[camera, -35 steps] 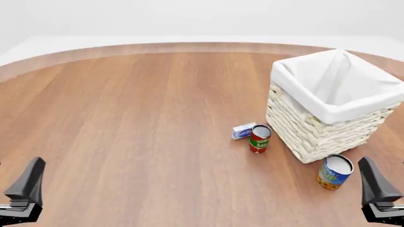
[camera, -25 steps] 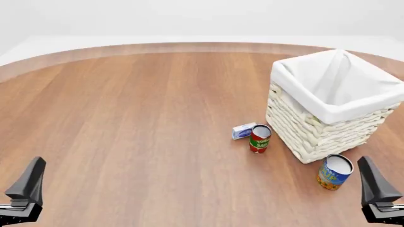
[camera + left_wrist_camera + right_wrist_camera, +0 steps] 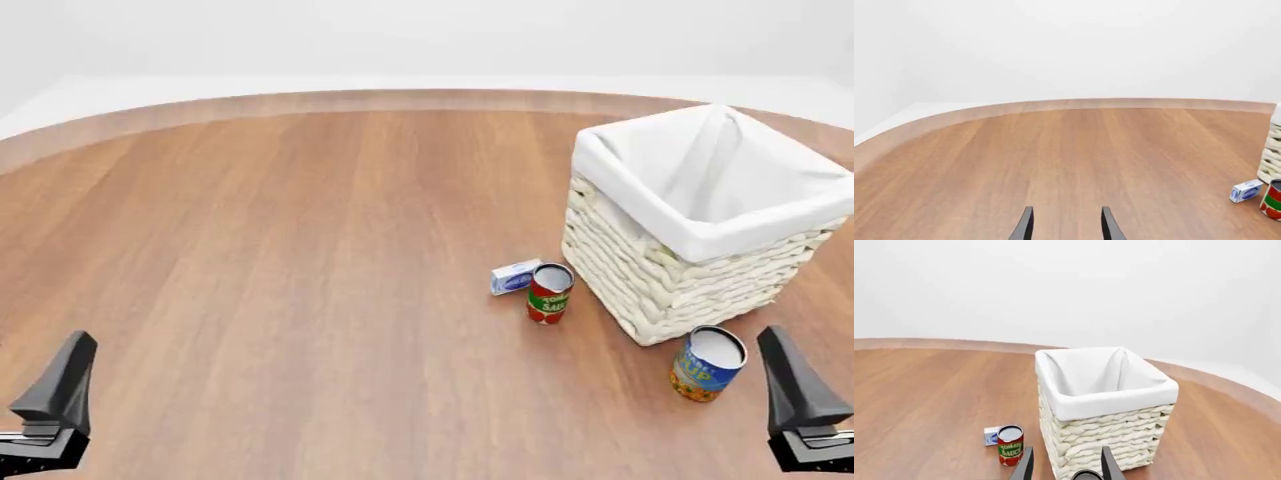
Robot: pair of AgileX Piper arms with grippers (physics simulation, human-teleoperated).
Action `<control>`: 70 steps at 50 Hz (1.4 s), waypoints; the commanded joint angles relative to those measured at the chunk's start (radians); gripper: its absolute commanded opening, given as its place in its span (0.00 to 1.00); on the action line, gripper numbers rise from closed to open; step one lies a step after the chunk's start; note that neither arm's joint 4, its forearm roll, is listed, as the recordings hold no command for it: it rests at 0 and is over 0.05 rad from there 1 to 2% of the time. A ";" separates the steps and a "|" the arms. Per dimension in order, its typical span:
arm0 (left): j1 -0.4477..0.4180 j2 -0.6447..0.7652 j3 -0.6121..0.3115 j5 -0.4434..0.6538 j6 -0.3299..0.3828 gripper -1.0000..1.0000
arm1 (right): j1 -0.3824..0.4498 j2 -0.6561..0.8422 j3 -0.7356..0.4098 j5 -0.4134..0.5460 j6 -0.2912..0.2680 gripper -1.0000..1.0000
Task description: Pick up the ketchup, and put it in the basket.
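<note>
The ketchup is out of view in every frame. The basket is a square cream wicker one with a white cloth liner and stands at the right of the table; the right wrist view also shows the basket straight ahead. My left gripper hangs low at the near left, and in its wrist view the left gripper is open over bare wood. My right gripper hangs at the near right, just in front of the basket. In the right wrist view the right gripper is open and holds nothing.
A red-and-green tomato sauce can and a small white-and-blue box stand left of the basket. A blue-and-yellow can stands at the basket's near corner, close to my right gripper. The table's curved far edge runs across the back.
</note>
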 commanded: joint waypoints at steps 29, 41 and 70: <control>0.000 0.000 0.000 0.000 0.000 1.00 | 0.198 0.275 -0.071 -0.197 -0.076 1.00; 0.000 0.000 0.000 0.000 0.000 1.00 | 0.259 0.422 -0.088 -0.320 -0.070 1.00; 0.000 0.000 0.000 0.000 0.000 1.00 | 0.457 0.844 -0.213 -0.584 -0.093 1.00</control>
